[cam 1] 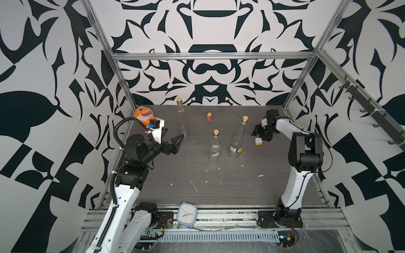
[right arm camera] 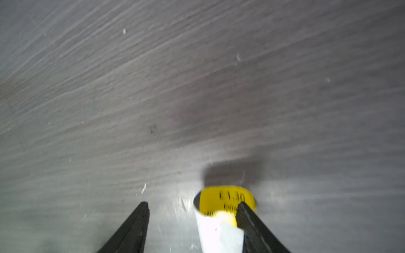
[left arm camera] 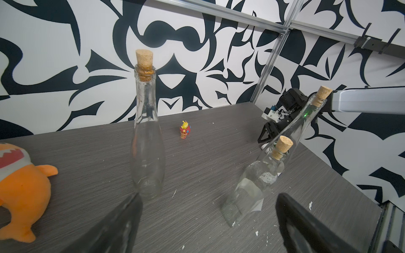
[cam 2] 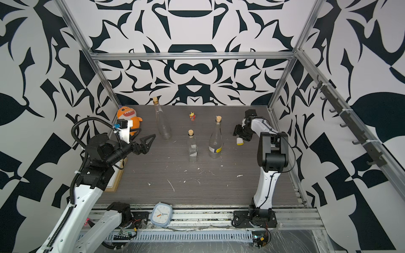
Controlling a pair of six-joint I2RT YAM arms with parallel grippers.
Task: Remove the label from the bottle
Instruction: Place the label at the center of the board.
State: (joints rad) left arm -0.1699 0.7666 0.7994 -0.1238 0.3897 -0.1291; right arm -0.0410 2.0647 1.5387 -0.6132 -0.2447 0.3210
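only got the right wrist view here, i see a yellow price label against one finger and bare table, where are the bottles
Observer: Three corked bottles stand upright: a tall bottle at the back, a short bottle in the middle, and the nearest bottle just left of the right end effector, apart from it.
Operator: any label on that nearest one
Observer: Yes, a white and yellow label sits low on its body.
Operator: and the left arm
Observer: The left end effector is open and empty, apart from every bottle.
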